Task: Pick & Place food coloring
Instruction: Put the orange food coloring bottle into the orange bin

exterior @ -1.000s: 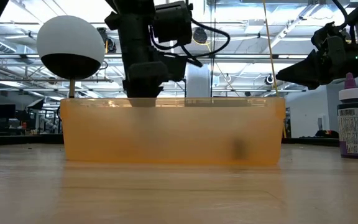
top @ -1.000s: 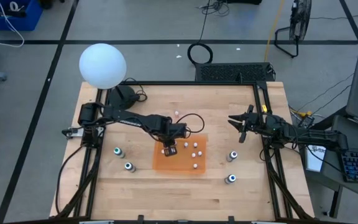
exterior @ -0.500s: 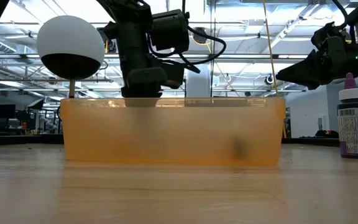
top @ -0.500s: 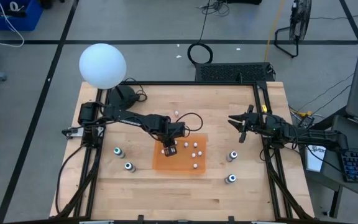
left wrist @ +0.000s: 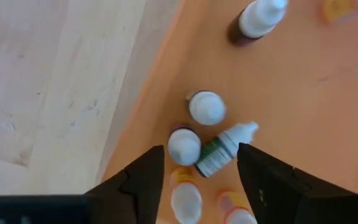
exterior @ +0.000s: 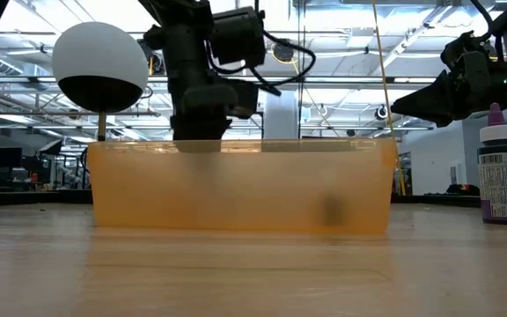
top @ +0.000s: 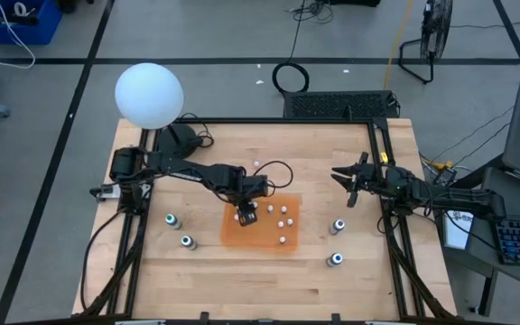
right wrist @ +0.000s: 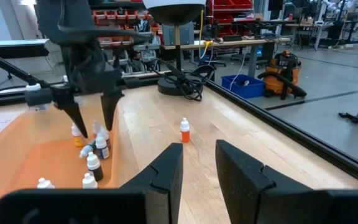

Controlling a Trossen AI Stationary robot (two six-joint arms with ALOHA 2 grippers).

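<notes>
My left gripper (top: 246, 213) hangs open, fingers pointing down, over the left part of the orange tray (top: 287, 242). In the left wrist view its fingers stand on either side of a cluster of tiny white-topped food coloring bottles (left wrist: 184, 146), one of which, green, lies on its side (left wrist: 219, 152). The right wrist view shows those fingers (right wrist: 92, 121) just above the cluster (right wrist: 98, 148). More tiny bottles stand across the tray floor (top: 283, 217). My right gripper (top: 350, 186) waits open in the air by the table's right side.
Two larger teal-topped bottles stand left of the tray (top: 171, 220) (top: 188, 241) and two right of it (top: 338, 227) (top: 335, 260). One tiny bottle stands on the table beyond the tray (top: 255, 165) (right wrist: 184, 130). A white globe lamp (top: 149, 95) rises at the far left corner.
My left gripper has opened wider over the bottle cluster. The right arm has kept still.
</notes>
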